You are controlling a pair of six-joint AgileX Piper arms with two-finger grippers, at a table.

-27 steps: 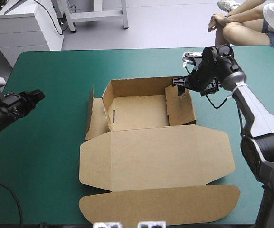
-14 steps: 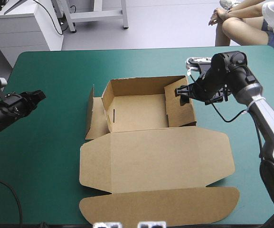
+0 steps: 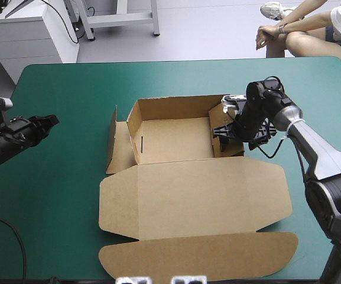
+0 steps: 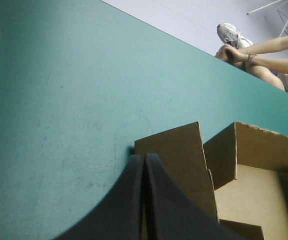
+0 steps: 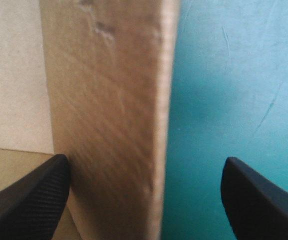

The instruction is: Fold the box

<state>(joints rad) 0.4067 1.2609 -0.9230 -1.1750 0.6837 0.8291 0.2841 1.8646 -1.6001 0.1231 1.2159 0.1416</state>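
Right end effector (image 3: 224,126): fingers apart, not clamped. In the right wrist view (image 5: 144,160) the top edge of the box's right wall (image 5: 109,100) runs up the gap between them. One finger (image 5: 29,195) sits on the tray side and the other (image 5: 258,200) over bare teal-green cover. Whether either finger touches the board cannot be told.

Left end effector (image 3: 47,120): fingers together, meeting in one pointed arch in its own view (image 4: 144,158), holding nothing. It hangs over the left part of the counter (image 3: 58,195), well apart from the box and pointed toward it.

Box (image 3: 194,201): brown, at mid-counter, an open tray with the lid flat.
- Far wall and right wall raised.
- Left side flap (image 3: 118,145) splayed outward, only partly raised, with its outer edge free.
- Lid (image 3: 205,192) lies flat from the tray's near edge toward the near side.
- Tuck flap (image 3: 200,257) lies flat past the lid, its rounded edge close to the counter's near edge.

Open room:
- Left: a wide bare stretch of cover between the left end effector and the left side flap.
- Far: a clear band from the far wall to the counter's far edge.
- Right: bare cover beyond the right wall, crossed only by the right arm.
- Near: very little margin past the tuck flap.
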